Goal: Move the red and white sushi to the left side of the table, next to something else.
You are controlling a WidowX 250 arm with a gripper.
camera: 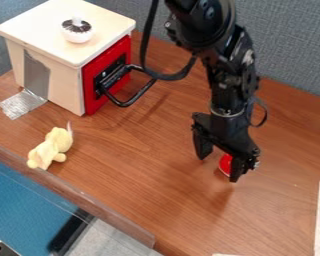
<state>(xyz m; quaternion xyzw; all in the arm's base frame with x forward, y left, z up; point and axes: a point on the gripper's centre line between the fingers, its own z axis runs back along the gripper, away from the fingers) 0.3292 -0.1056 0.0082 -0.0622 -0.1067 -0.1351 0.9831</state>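
Worktop edge [116, 218] foremost, your spread hand [218, 168] sits off-centre around the sushi [225, 163], so closing now could nudge it away ungripped.

Sushi [225, 164] partly hidden behind the gripper [218, 168], black arm [224, 60] cut off by the top edge

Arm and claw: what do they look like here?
The arm is black, built of chunky jointed segments. A thick black cable loops beside it, and a thin greyish ring circles its lower part. The claw is black too, with two blunt fingers.
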